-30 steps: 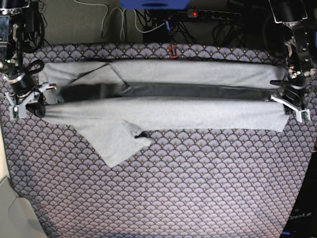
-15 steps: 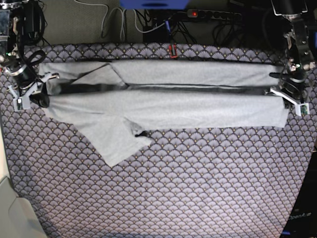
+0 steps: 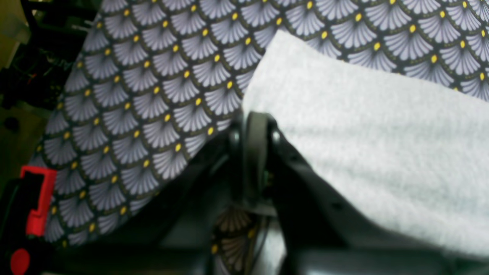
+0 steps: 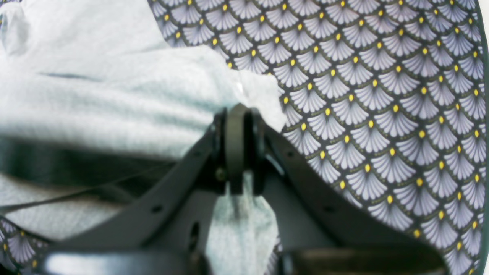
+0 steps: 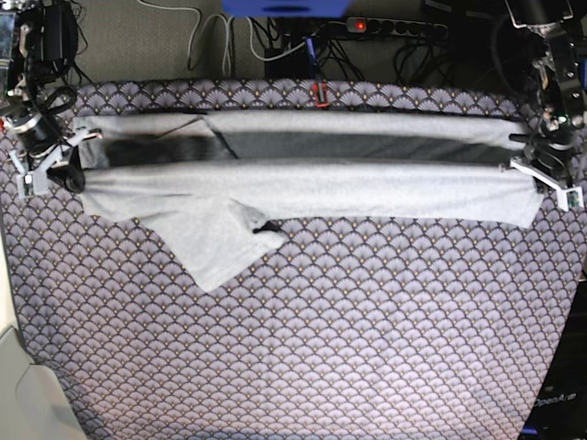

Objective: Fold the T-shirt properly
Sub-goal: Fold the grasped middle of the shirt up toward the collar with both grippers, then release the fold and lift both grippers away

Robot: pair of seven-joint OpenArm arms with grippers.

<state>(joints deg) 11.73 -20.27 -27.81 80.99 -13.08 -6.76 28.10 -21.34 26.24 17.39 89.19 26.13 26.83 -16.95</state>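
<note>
The light grey T-shirt (image 5: pixel 303 188) lies stretched sideways across the far half of the table, with one sleeve (image 5: pixel 215 247) spilling toward me at the left. Its near layer is raised, and a dark shadowed gap shows between it and the far layer. My right gripper (image 5: pixel 57 174), at the left of the base view, is shut on the shirt's edge (image 4: pixel 114 95); in the right wrist view the gripper (image 4: pixel 237 114) pinches the fabric. My left gripper (image 5: pixel 537 174), at the right, is shut on the other end (image 3: pixel 382 152); in the left wrist view the gripper (image 3: pixel 254 126) clamps it. No lettering shows on the shirt.
The fan-patterned tablecloth (image 5: pixel 321 348) covers the whole table. A red clip (image 5: pixel 319 93) sits at the back edge; it may be the red part in the left wrist view (image 3: pixel 36 198). A power strip (image 5: pixel 385 27) and cables lie behind the table. A pale object (image 5: pixel 23 394) stands at the lower left.
Both grippers have moved toward the far edge of the table, carrying the shirt's near layer with them. The sleeve has slid back a little.
</note>
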